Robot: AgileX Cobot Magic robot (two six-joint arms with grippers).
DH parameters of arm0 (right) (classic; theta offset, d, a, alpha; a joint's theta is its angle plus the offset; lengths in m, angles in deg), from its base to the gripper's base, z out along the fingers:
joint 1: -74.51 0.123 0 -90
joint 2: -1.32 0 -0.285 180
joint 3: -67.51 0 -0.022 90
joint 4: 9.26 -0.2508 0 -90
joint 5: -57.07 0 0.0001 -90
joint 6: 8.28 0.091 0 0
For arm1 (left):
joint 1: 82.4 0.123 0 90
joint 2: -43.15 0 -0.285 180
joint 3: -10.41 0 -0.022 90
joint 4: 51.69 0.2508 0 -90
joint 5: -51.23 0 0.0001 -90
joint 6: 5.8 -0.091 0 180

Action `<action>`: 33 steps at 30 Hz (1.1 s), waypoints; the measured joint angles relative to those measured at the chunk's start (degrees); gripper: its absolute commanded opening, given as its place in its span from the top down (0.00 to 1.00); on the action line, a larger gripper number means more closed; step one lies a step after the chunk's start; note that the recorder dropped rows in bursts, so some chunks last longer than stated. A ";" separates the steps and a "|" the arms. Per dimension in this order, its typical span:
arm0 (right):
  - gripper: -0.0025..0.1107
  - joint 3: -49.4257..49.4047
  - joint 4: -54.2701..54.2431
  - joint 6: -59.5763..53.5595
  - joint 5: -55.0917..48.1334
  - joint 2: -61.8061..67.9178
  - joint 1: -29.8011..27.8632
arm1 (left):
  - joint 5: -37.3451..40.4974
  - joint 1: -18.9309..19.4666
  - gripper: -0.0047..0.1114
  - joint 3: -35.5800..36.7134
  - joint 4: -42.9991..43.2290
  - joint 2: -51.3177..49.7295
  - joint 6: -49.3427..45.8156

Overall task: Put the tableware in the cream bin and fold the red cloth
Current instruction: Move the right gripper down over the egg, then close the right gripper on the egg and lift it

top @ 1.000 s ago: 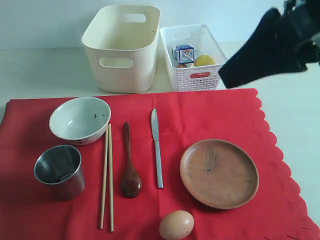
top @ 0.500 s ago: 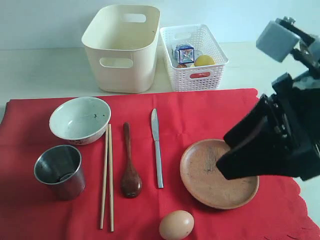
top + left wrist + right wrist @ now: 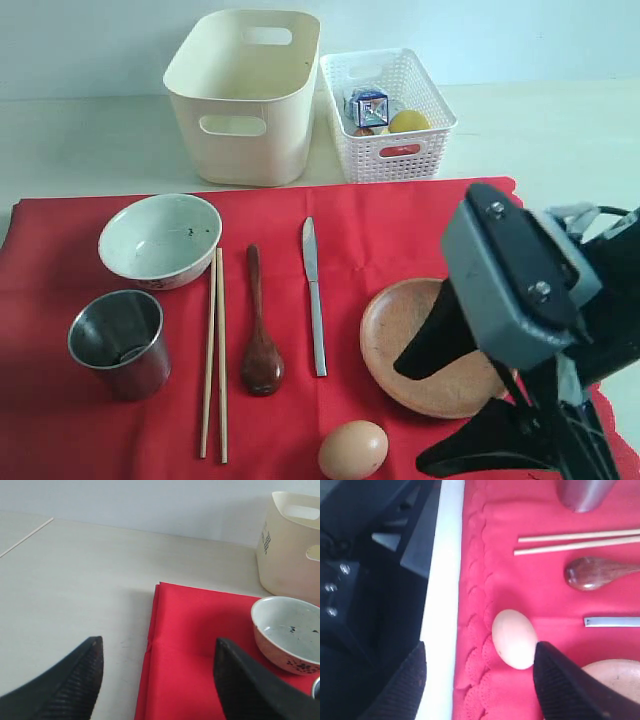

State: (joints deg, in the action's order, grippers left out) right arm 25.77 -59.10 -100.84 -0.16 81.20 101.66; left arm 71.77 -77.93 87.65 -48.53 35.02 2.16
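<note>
The red cloth (image 3: 400, 215) lies flat on the table. On it are a pale bowl (image 3: 160, 238), a steel cup (image 3: 118, 340), chopsticks (image 3: 214, 350), a dark spoon (image 3: 260, 340), a knife (image 3: 314, 295) and a brown plate (image 3: 395, 330), partly hidden by my right arm. The cream bin (image 3: 240, 95) stands behind the cloth. My right gripper (image 3: 408, 420) hangs open low over the plate's front edge. In its wrist view the right gripper (image 3: 480, 652) straddles the cloth's scalloped edge (image 3: 475, 605), empty. My left gripper (image 3: 156, 647) is open and faces the cloth's left edge (image 3: 152, 630) from the front, away from the bowl (image 3: 287, 630).
An egg (image 3: 352, 450) lies on the cloth at the front, close beside one right fingertip (image 3: 545, 662). A white lattice basket (image 3: 385, 150) with a carton and a lemon stands right of the bin. The table's front edge (image 3: 442, 580) runs close along the scallops.
My right arm has swung down from the back right corner to the front right, and now hangs over the plate and next to the egg. The tableware has not moved.
</note>
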 measured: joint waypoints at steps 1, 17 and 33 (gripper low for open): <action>0.45 0.00 0.88 -0.11 1.33 0.85 1.34 | 0.00 0.00 0.43 0.00 0.00 0.00 0.00; 0.42 5.30 9.77 1.04 12.57 15.70 14.80 | 0.00 0.00 0.43 0.00 0.00 0.00 0.00; 0.42 11.17 19.21 8.74 14.40 26.49 18.65 | 0.00 0.00 0.43 0.00 0.00 0.00 0.00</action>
State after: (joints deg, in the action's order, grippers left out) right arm 36.95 -39.88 -92.10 14.24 107.68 120.31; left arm 71.77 -77.93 87.65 -48.53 35.02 2.16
